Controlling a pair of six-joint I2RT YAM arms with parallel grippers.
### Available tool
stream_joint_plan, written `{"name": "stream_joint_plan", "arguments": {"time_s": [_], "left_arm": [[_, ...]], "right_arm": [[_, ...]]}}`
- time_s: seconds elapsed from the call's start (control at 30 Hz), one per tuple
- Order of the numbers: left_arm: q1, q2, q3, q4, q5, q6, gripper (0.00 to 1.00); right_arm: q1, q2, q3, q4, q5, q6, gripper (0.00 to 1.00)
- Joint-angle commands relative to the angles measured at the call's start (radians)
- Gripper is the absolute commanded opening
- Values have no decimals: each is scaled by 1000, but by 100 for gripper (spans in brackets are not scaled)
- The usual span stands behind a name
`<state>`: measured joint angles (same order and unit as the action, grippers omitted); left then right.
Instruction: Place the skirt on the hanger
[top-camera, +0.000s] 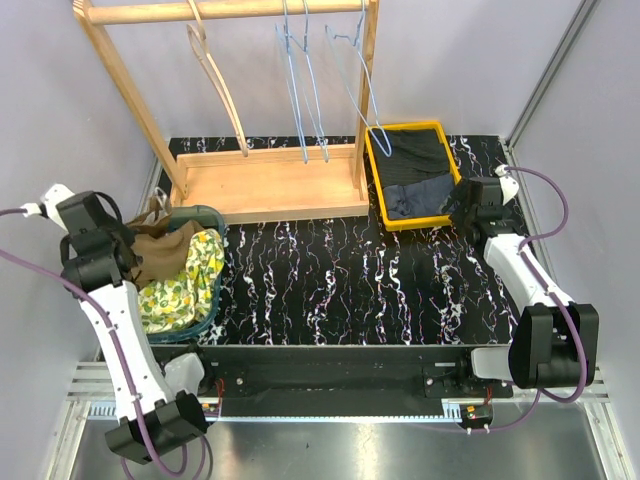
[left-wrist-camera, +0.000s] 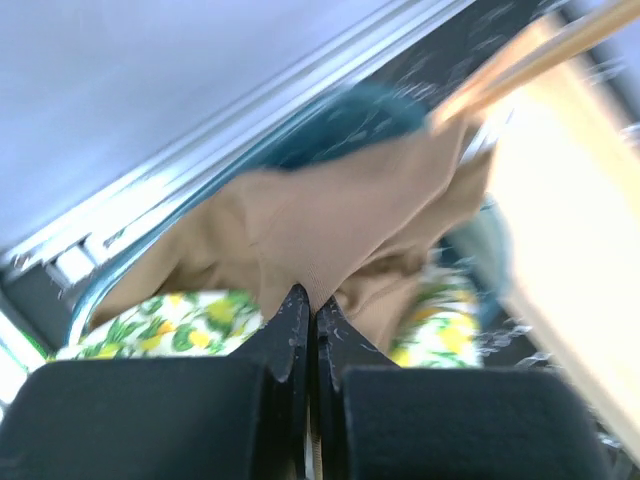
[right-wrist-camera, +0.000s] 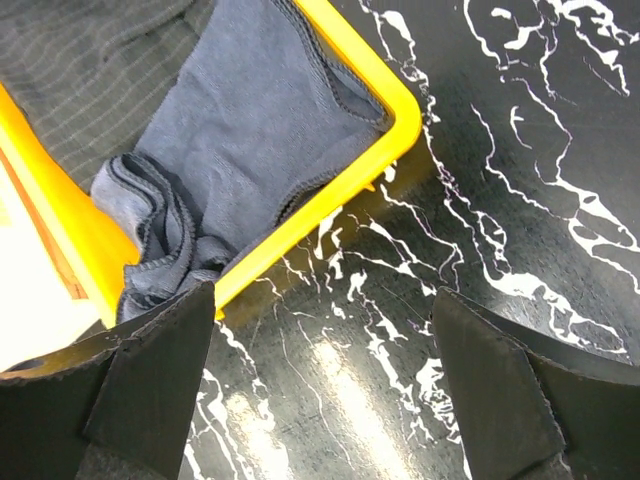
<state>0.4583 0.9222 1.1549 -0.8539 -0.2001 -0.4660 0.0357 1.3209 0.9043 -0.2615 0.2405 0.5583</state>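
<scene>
A tan skirt (top-camera: 165, 250) lies bunched in a teal basket (top-camera: 205, 211) at the left, on top of a lemon-print cloth (top-camera: 185, 287). My left gripper (top-camera: 140, 255) is shut on a fold of the tan skirt (left-wrist-camera: 340, 220), which the left wrist view shows pulled up into a peak at the gripper (left-wrist-camera: 313, 300). A wooden hanger (top-camera: 215, 75) and blue wire hangers (top-camera: 300, 90) hang from the wooden rack (top-camera: 270, 185) at the back. My right gripper (top-camera: 455, 205) is open and empty over the black table, beside the near corner of a yellow bin (top-camera: 375, 175).
The yellow bin (right-wrist-camera: 330, 200) holds a blue-grey cloth (right-wrist-camera: 250, 110) and a dark pinstriped cloth (right-wrist-camera: 80, 60). The rack's base tray (left-wrist-camera: 570, 200) stands right beside the basket (left-wrist-camera: 340, 115). The lemon-print cloth (left-wrist-camera: 180, 325) shows under the skirt. Grey walls close in on both sides.
</scene>
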Motion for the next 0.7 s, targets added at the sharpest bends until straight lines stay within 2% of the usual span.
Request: {"name": "stream_joint_plan", "arguments": {"time_s": [0.0,0.1,0.13,0.23,0.5,0.67], "left_arm": [[3,-49,184,-19,123,39,0],[5,-56,290,-13,279,61,0],[5,-54,345,-10,374,73,0],[5,-45,443,9,503,76,0],[3,52,754,56,473,84,0],[5,115,888,81,550,43,0]], "right_arm": [[-2,0,54,1,-17,12,96],[0,6,62,-7,-20,12,96],[-2,5,64,-7,-21,17,96],[-2,6,62,-7,-24,23,95],[-2,11,70,-10,-58,31,95],[-2,5,85,-18,-61,34,94]]}}
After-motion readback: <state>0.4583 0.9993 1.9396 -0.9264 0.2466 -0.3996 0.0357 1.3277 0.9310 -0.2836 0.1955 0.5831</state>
